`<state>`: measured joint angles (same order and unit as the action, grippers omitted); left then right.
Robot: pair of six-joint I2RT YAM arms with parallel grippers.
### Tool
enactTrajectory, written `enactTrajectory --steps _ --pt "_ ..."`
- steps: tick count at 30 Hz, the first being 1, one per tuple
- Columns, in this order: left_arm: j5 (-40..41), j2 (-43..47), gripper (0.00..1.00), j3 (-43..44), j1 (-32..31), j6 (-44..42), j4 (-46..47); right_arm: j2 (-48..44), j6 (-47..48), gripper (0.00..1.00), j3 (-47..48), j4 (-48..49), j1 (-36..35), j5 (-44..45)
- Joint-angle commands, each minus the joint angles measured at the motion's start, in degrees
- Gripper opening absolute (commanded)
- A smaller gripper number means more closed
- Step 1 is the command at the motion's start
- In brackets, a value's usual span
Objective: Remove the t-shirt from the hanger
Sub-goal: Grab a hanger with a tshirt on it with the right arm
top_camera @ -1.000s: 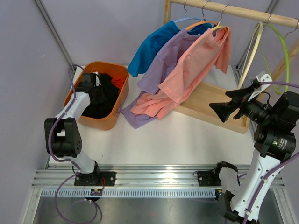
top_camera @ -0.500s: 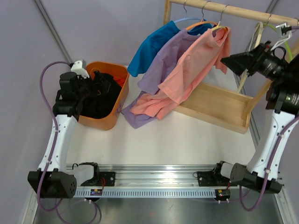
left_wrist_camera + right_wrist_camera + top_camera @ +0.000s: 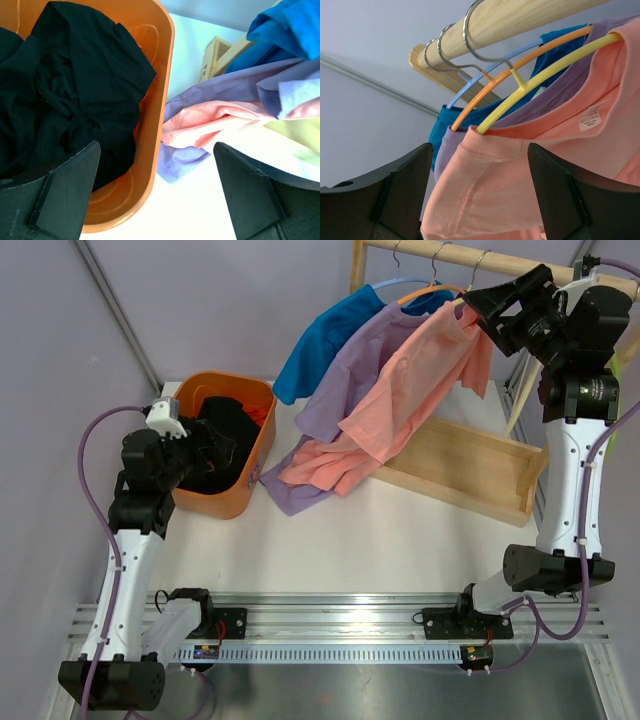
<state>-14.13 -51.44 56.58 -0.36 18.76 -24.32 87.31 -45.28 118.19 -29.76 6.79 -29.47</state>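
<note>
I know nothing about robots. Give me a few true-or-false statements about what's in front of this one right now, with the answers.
1. A blue shirt, a purple shirt and a pink shirt hang from the wooden rail. True.
2. The pink shirt sits on a green hanger. False: it is on a yellow hanger.
3. The orange basket is empty. False: black clothing lies in it.
4. The left arm's fingers are open over the basket. True.
5. The right arm's fingers are open, close to the pink shirt's collar. True.
</note>
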Motion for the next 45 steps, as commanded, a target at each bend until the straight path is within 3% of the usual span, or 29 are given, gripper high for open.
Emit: enactTrajectory --steps 1,13,19,30,45 --pt "-1.34 1.96 0.99 -1.12 0.27 1.45 2.26 1.02 -6.22 0.83 3.45 -0.21 -1.51 8.64" --pt "-2.39 3.8 0.99 -4.19 0.19 3.73 2.34 5.94 -13.08 0.72 3.97 -0.13 -3.44 11.28" --pt "-2.92 5.12 0.99 -5.07 0.27 4.53 2.08 9.54 -14.84 0.58 5.65 1.81 -4.15 9.7" --pt "-3.8 6.26 0.99 -5.25 0.27 5.23 1.29 8.76 -10.8 0.5 5.12 -0.3 -9.24 15.41" --pt "-6.17 7.41 0.99 -4.28 0.27 5.58 0.94 7.17 -3.25 0.05 7.05 1.01 -10.39 18.75"
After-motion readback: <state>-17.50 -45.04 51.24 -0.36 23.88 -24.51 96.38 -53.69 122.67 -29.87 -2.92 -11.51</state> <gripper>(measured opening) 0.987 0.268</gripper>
